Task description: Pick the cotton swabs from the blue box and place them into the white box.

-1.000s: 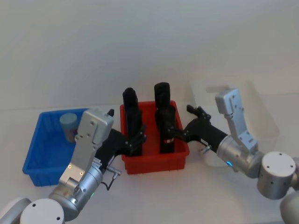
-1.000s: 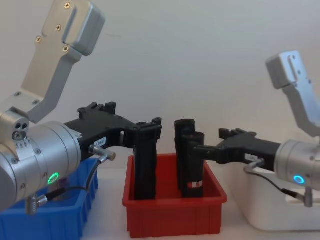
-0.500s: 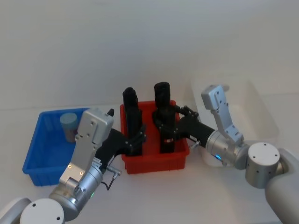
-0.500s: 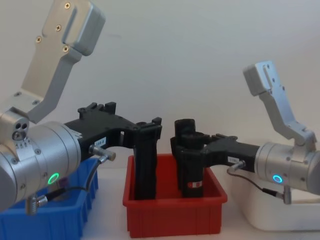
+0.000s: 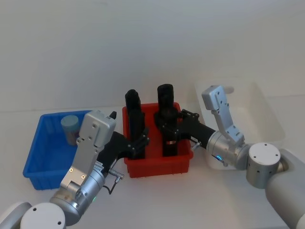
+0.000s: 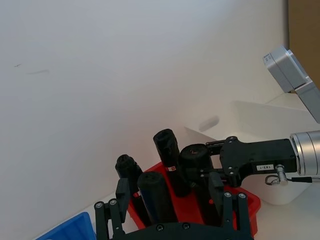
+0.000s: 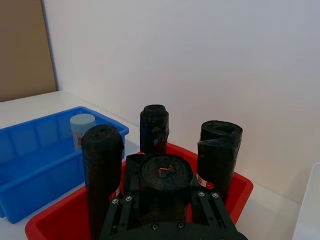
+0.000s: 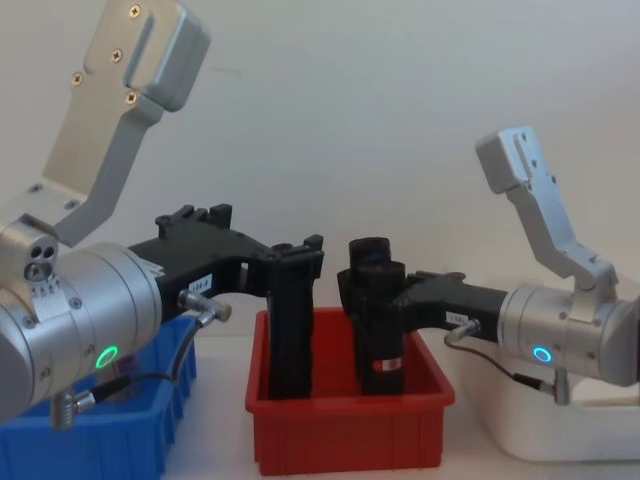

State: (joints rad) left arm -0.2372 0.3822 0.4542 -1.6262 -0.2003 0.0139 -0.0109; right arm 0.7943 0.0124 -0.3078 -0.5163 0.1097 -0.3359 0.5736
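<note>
One jar of cotton swabs (image 5: pixel 70 128) with a pale lid stands in the blue box (image 5: pixel 35 157) at the left; the right wrist view also shows the jar (image 7: pixel 82 127). The white box (image 5: pixel 267 119) sits at the right. Both grippers are over the red bin (image 5: pixel 157 167) between the boxes. My left gripper (image 5: pixel 139 142) is open, its fingers straddling the top of a black cylinder (image 6: pixel 155 192). My right gripper (image 7: pixel 165 175) has its fingers tight against another black cylinder (image 5: pixel 167 102), far from the jar.
The red bin holds several tall black cylinders standing upright. A plain white wall rises behind the table. The white box's near wall (image 8: pixel 560 430) lies under my right arm.
My right gripper slid left from the white box's side into the red bin and closed around a black cylinder. The left arm has not moved.
</note>
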